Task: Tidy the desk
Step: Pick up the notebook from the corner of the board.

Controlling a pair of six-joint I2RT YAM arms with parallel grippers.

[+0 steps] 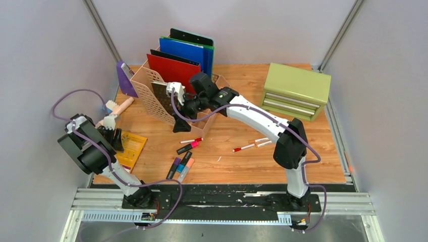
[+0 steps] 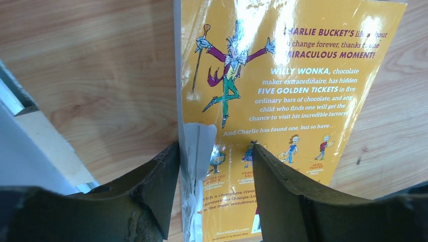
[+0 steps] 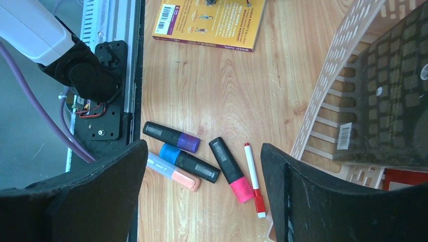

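Near left on the wood tabletop (image 1: 323,156), my left pincer (image 2: 214,148) hangs jaws apart astride the edge of the yellow book (image 2: 282,91), seemingly lined up to grab it. Farther in, my right pincer (image 3: 203,146) gapes beside the file rack (image 3: 323,101), loose highlighters (image 3: 189,164) in its sights.

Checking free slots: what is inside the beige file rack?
A red folder and blue folder stand in the rear slots; a dark barcoded item sits in front. The right arm hides part of the front.
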